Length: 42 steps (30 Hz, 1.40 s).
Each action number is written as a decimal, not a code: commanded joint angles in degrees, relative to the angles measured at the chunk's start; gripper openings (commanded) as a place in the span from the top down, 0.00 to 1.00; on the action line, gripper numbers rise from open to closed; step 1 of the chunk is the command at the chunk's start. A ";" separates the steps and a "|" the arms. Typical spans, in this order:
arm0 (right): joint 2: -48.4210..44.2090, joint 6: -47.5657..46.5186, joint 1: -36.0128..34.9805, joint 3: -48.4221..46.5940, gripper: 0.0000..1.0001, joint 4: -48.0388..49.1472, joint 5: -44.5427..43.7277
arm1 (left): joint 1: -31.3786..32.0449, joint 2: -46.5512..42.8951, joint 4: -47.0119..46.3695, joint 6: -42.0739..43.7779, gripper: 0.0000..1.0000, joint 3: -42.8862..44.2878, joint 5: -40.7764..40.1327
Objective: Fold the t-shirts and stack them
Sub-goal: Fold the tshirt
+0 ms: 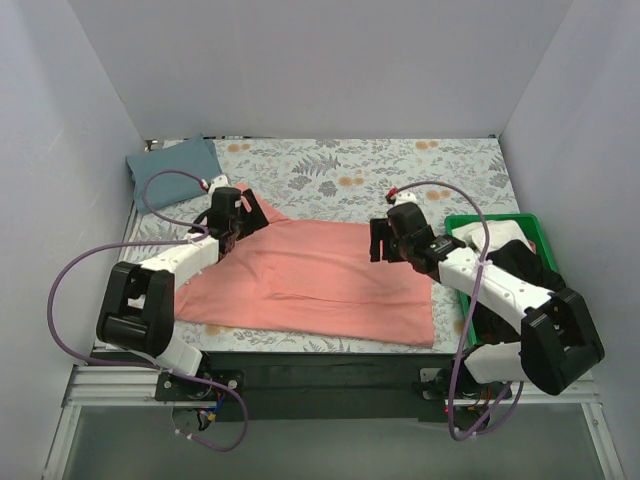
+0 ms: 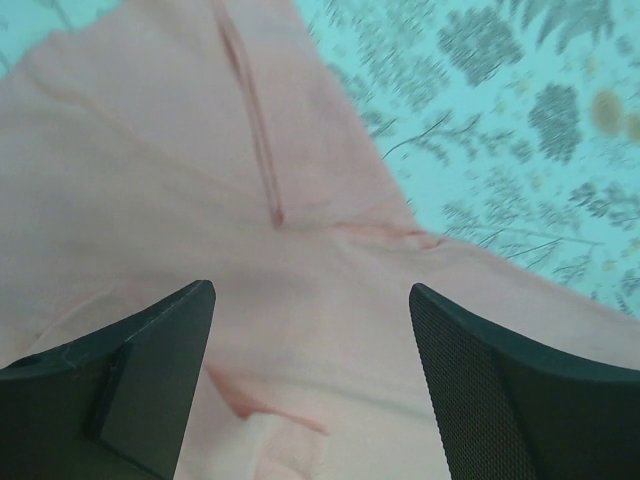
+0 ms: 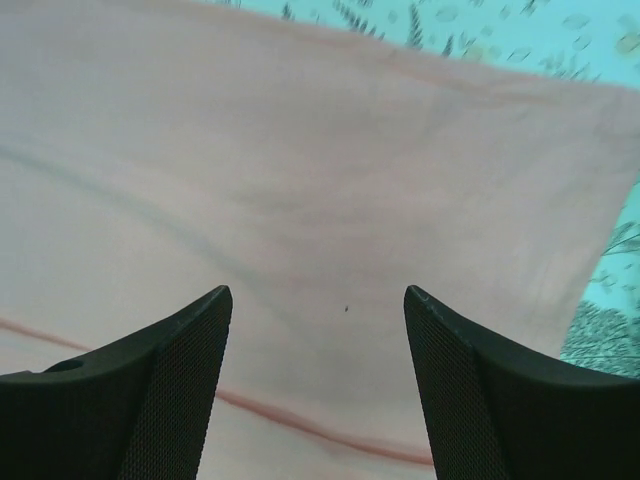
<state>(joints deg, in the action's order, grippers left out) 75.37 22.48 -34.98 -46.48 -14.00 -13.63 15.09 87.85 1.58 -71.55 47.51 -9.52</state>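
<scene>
Coral-pink tee lies spread out flat across the middle of the grey floral cloth. Its long side runs L–R and its near edge is close to the cloth's front edge. Slate blue-grey tee sits folded at the far-L corner, close to the pink one & to the L gripper.

L gripper is over the pink tee's far-L corner. Wrist view: jaws wide apart, nothing between them, pink fabric w/ a seam & a crease showing below the gap.

R gripper is over the tee's far-R part. Jaws are likewise spread & empty, w/ plain pink fabric under the gap and a hem line near the fingertips. Neither pair of tips touches the fabric.

Green bin stands just R of the pink tee.
</scene>
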 commanded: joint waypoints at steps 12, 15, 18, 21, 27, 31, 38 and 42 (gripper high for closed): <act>14.35 -8.24 18.63 -13.64 0.31 0.90 1.58 | -7.35 15.14 1.49 5.28 0.23 21.83 4.42; 16.99 -8.85 21.00 -14.34 0.32 0.99 2.29 | -8.06 17.26 1.84 5.37 0.23 23.94 5.56; 19.01 -9.38 22.50 -14.95 0.33 1.43 2.73 | -8.41 17.88 1.84 5.37 0.23 24.21 6.00; 20.86 -9.47 23.29 -15.48 0.35 2.13 1.77 | -8.76 17.79 1.49 5.37 0.23 23.60 6.44; 24.55 -9.12 24.87 -16.45 0.40 3.89 2.38 | -9.20 17.79 1.05 5.45 0.23 22.72 7.32; 26.05 -9.03 24.96 -16.98 0.44 4.59 1.59 | -9.29 17.35 1.05 5.45 0.23 22.10 6.79; 26.75 -8.86 24.96 -16.36 0.45 5.65 -0.79 | -9.29 16.30 0.79 5.45 0.24 21.58 7.06; 27.98 -8.51 24.96 -16.28 0.45 6.96 -1.14 | -9.38 16.21 0.35 5.54 0.24 21.31 7.32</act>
<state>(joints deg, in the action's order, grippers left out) 102.30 13.61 -10.17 -61.19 -10.00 -13.23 6.09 107.04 2.76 -66.87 69.34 -2.72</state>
